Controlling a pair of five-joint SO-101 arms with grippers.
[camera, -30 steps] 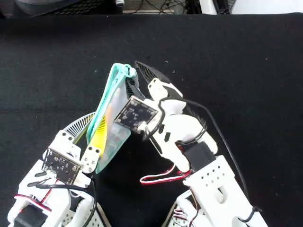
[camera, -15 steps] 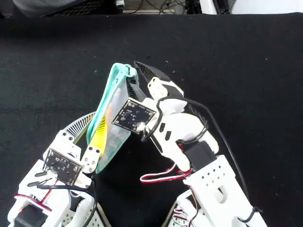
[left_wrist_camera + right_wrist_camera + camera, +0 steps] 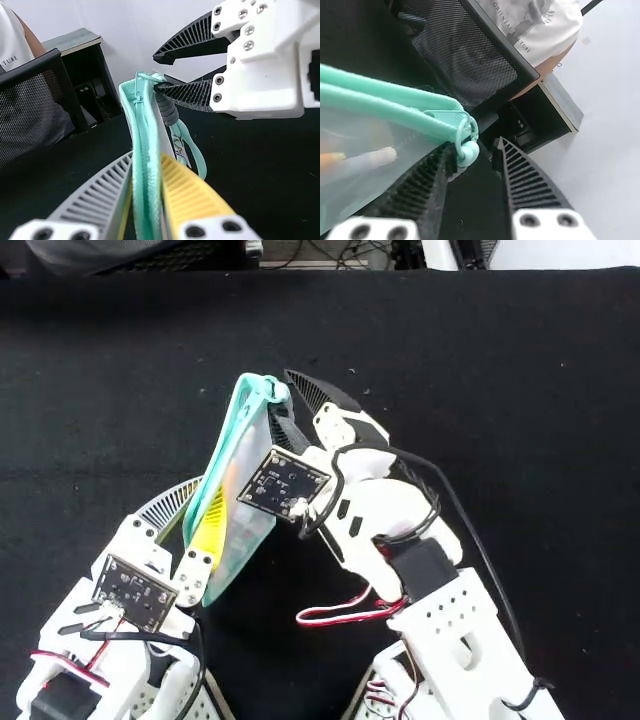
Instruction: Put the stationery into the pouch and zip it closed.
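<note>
While the pouch (image 3: 232,502), presumably soft and light, is held on edge over the desk (image 3: 520,370), clamped low by the left tool (image 3: 150,170), the right tool (image 3: 475,145) is spread apart at the small zipper pull (image 3: 144,77), judged the proper hold.

The pouch (image 3: 240,455), stationery (image 3: 365,159) inside, stands on edge between left gripper (image 3: 148,160) nearer and right gripper (image 3: 474,150) farther

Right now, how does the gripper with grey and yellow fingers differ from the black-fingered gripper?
The grey-and-yellow left gripper is shut on the translucent teal pouch; the black right gripper is open. The left holds the pouch end nearer the arms' bases; the right sits by the zipper pull at the far end. Both have ribbed fingers.
</note>
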